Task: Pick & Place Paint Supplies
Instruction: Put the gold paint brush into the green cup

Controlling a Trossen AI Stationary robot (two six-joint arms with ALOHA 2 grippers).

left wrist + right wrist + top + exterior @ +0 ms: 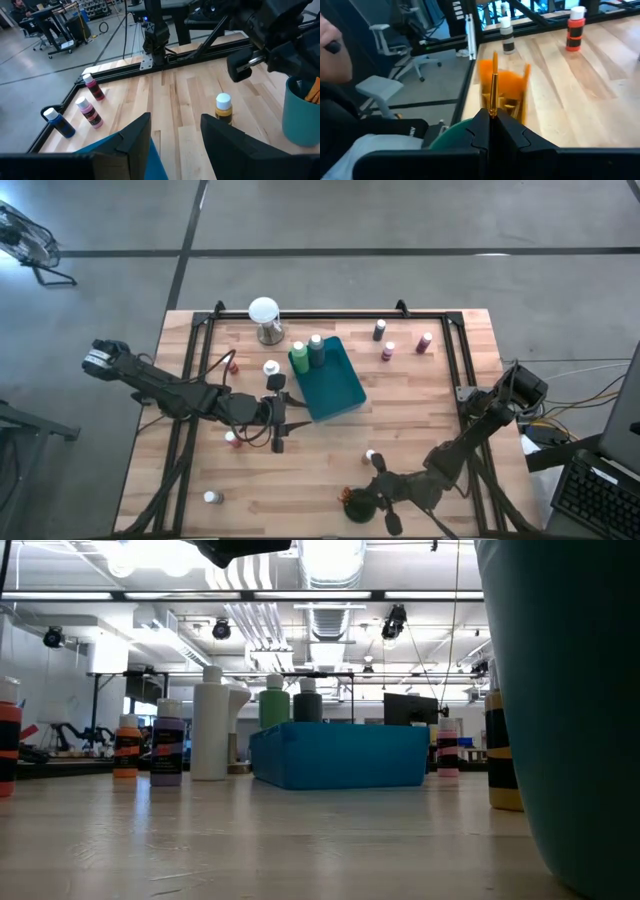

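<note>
1. The right gripper [490, 131] is closed tight on a thin brush [493, 85] with orange bristles.
2. It holds the brush just above a teal cup [301, 117] with other orange brushes [502, 82] inside, near the front edge of the table [420, 420].
3. The left gripper [278, 422] is half open and holds nothing, next to the teal tray [332, 385].
4. Small paint bottles [388, 351] stand around the table.

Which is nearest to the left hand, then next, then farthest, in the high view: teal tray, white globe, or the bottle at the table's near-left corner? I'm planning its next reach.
1. Teal tray: just right of the left hand.
2. White globe: at the far edge.
3. Near-left corner bottle: toward the front edge, farthest.
</note>
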